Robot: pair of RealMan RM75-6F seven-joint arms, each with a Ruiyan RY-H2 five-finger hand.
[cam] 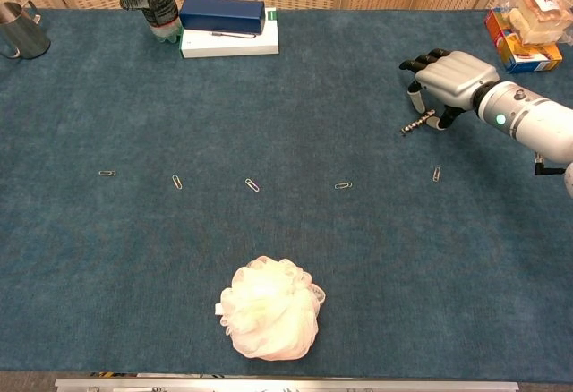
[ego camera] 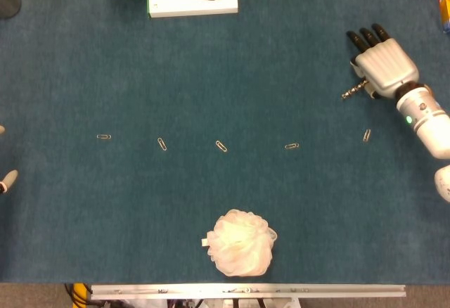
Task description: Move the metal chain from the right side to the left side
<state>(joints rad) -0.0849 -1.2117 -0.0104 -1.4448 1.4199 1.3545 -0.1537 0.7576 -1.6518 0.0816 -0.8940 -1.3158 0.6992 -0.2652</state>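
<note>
— Where is the chain against your fingers?

— The chain (ego camera: 354, 89) lies flat on the desk (ego camera: 281, 62) at the right side, a short diagonal strip. My right hand (ego camera: 382, 60) sits over its upper end, palm down. In the chest view the fingers (cam: 417, 77) curl down toward the cloth just above and beside that end, with the thumb close on the near side. The lower end of the chain pokes out to the left, free of the hand. I cannot tell whether the fingers grip it or only touch it; they look bent but not closed together.

— And the other hand?

— Only a bit of my left hand (ego camera: 7, 179) shows at the left edge of the head view, too little to read.

— What room do I have going left?

— A row of paperclips (ego camera: 221, 145) runs across the middle, the rightmost one (ego camera: 366, 135) below the chain and near it. A white puff (ego camera: 242, 242) rests near the front edge. At the back sit a blue box (cam: 223, 14) on a white box (cam: 229, 43), well apart from the hand, and a metal cup (cam: 20, 31) at the far left corner. Snack packs (cam: 526, 23) stand just behind the right arm.
</note>
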